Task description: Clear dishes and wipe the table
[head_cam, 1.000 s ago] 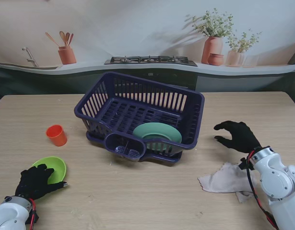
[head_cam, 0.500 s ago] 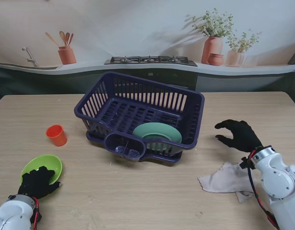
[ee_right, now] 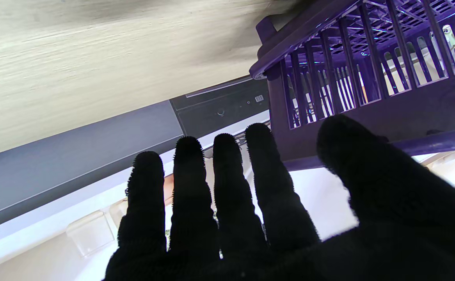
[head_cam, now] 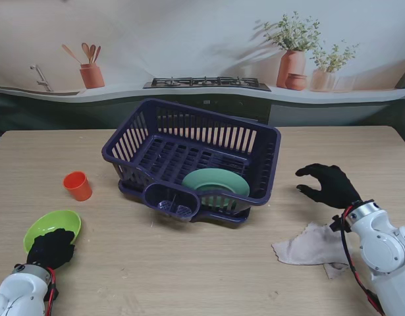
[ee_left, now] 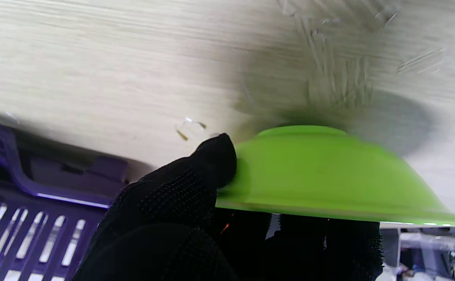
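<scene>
Wooden table (head_cam: 189, 263), kitchen backdrop. Left hand (head_cam: 51, 249) pinches the near rim of the green bowl (head_cam: 49, 226), thumb outside, fingers inside; bowl tilted, apparently lifted. Purple rack (head_cam: 192, 158) lies ahead and to that hand's right: the carry direction, I judge. Right hand (head_cam: 328, 186) hovers spread, empty, cloth (head_cam: 306, 245) nearer to me.

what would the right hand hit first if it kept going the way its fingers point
Probably the rack. The right hand is open, its fingers aimed left toward the rack's near right wall with bare table between; it is well above the table.
</scene>
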Tool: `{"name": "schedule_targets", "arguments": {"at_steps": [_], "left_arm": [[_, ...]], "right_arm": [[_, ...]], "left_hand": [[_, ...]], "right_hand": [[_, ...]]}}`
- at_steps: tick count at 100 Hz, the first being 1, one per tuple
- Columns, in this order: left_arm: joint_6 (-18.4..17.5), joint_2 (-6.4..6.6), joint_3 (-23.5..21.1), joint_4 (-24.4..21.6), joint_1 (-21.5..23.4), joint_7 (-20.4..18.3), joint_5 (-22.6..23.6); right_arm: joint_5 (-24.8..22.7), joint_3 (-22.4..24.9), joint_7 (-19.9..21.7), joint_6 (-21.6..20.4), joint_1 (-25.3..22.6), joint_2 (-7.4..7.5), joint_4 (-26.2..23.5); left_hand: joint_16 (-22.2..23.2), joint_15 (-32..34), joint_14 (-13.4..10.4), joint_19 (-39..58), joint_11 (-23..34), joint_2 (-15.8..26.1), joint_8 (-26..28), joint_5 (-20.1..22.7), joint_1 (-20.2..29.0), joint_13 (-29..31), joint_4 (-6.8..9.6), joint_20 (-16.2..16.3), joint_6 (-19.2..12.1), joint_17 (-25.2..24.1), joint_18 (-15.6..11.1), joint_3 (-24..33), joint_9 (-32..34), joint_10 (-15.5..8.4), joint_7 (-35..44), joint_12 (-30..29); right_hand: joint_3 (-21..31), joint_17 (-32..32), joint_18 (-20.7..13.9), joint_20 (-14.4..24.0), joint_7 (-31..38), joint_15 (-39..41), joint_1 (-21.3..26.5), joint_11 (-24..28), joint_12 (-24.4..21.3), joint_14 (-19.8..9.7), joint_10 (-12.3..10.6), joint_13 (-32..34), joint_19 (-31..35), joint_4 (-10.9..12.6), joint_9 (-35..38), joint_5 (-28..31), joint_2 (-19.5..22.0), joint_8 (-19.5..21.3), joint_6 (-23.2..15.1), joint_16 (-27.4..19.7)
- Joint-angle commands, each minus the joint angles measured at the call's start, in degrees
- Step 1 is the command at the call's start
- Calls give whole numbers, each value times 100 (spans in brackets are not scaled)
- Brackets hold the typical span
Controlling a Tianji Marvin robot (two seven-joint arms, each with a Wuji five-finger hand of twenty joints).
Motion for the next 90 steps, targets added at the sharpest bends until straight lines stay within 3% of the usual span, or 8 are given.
{"name": "schedule_targets", "arguments": {"at_steps": [1, 23, 60, 90], "left_arm": [[-65, -3, 4, 29, -10, -7, 40], [-498, -19, -53, 131, -47, 427, 229], [-1196, -63, -255, 60, -129, 1052, 362], [-1976, -106, -517, -137, -233, 1154, 66]], "right_arm": [[-12, 10, 47, -44, -14, -10, -3], [-5, 24, 43, -74, -13, -11, -5], [23, 26, 71, -72, -23, -10, -19], [32, 32, 78, -108, -22, -9, -23]], "left_hand": [[169, 222, 435, 521, -9, -7, 304, 468, 556, 257, -154, 234, -459, 366, 356, 792, 280, 240, 561, 225], [680, 836, 583, 1127, 112, -254, 600, 649, 476, 881, -278, 488, -557, 1061, 507, 1257, 810, 327, 1036, 527], [1927, 1879, 612, 2475, 531, -432, 926, 726, 463, 1708, -341, 1047, -631, 2097, 489, 1428, 1181, 489, 1468, 815], [2212, 2098, 521, 2832, 704, -411, 1083, 712, 472, 1912, -335, 1068, -744, 2342, 352, 1350, 1258, 444, 1613, 848]], "right_hand": [[-95, -91, -220, 88, -44, -61, -169, 43, 42, -152, -75, -161, -115, 100, -149, -70, 21, -37, 30, -52], [-115, -86, -216, 96, -45, -60, -169, 43, 42, -143, -69, -161, -115, 102, -148, -67, 30, -35, 37, -50], [-125, -90, -214, 103, -50, -61, -178, 43, 44, -147, -73, -166, -121, 104, -149, -67, 36, -33, 31, -50], [-122, -87, -220, 107, -50, -59, -175, 43, 44, -145, -70, -161, -122, 105, -139, -58, 36, -31, 33, -48]]}}
